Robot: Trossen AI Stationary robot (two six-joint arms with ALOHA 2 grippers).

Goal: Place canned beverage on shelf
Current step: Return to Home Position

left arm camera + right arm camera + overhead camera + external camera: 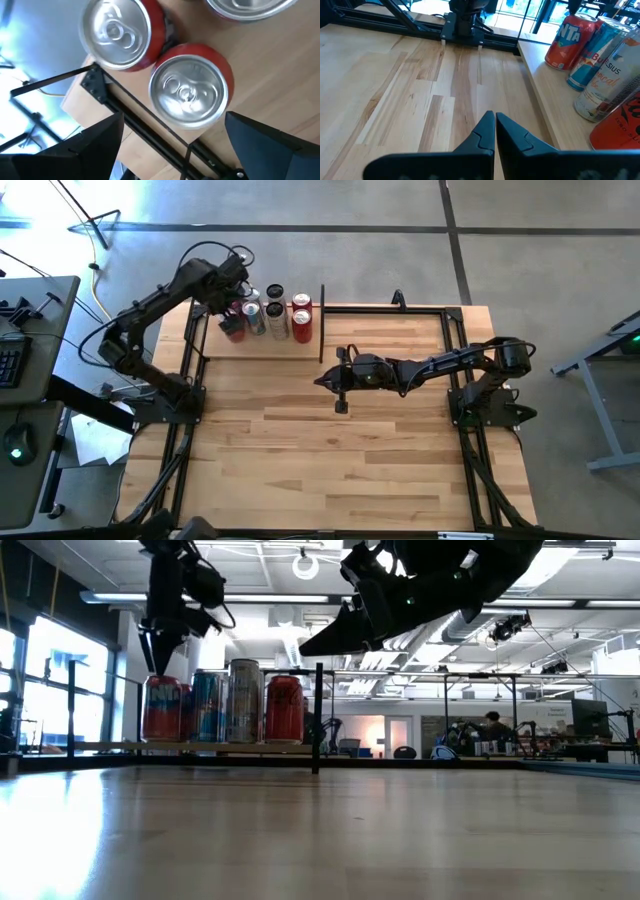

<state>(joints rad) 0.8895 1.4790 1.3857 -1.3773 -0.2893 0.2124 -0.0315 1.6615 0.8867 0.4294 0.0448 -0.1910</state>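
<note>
Placing looks done, as far as can be seen. The cans (pixel 244 700) stand upright in a tight group on the shelf (pixel 540 90), which sits on the left arm's side of the counter (pixel 330 470). Neither tool carries a can, and none shows loose on the counter. What's left, I'd judge, is only getting both arms back to rest.

Left tool (pixel 232 308) hovers over the shelf's left end, fingers (pixel 85 145) spread wide w/ nothing between them. It is straight above a red can (pixel 187 92) (a second red can (pixel 120 32) sits touching or just beside that one). In the low view its tips hang just over the can's top; whether there's a sliver of gap I can't tell. Right tool (pixel 495 127) is over the counter's middle, near the shelf's right end, fingers pressed together, holding nothing.

Edges & room: the red can under the left tool stands near the board's end, close to the black rod frame (pixel 127 112). A sideways exit could nudge it, so straight up first seems the safe way out. Above the cans it's open. The right arm has wide bare wood on the side away from the shelf and back toward its base, w/ only the shelf's right-end upright (pixel 321 320) close by.
</note>
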